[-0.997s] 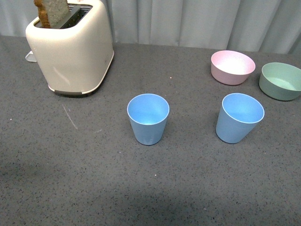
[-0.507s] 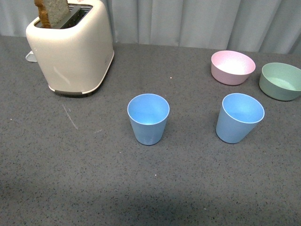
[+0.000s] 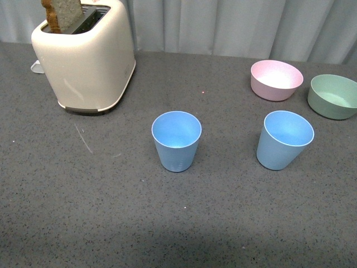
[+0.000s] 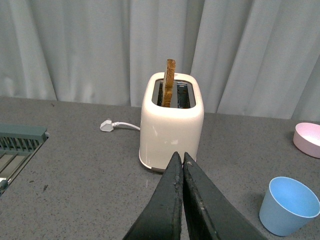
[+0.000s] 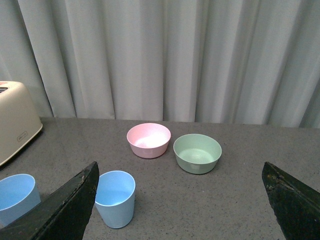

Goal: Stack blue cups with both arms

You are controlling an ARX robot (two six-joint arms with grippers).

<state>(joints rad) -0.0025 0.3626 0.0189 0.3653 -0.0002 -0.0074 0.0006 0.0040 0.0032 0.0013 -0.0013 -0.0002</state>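
Nearest the robot, the left end effector [image 4: 181, 157] has its two black fingers pressed flat together, holding nothing. The right end effector [image 5: 180, 170] is spread wide with nothing between its fingers. Neither shows in the front view.

Past the bare near edge of the grey speckled surface [image 3: 83, 212], the two blue cups stand upright and well apart, mouths up and empty. The left cup [image 3: 176, 140] is about midway between the side edges, and the right cup [image 3: 284, 139] is closer to the right edge. Neither touches anything else.

They look light and thin-walled: stiff enough to hold shape, though probably springy at the rim under a hard squeeze. The matte finish should give fair friction, but the taper could let a grip around the body slip toward the narrow base. A pinch over the rim, one finger inside and one outside, seems the safer hold. Being empty, a cup would likely tip or skid if nudged. The taper should let one drop easily into the other.

Farther back, by the right edge, are a pink bowl [image 3: 276, 79] and a green bowl [image 3: 333, 96]. At the far left corner stands a cream toaster [image 3: 86, 58] with a slice of toast [image 3: 61, 14] raised. Beyond the far edge hangs a curtain [image 3: 234, 25].
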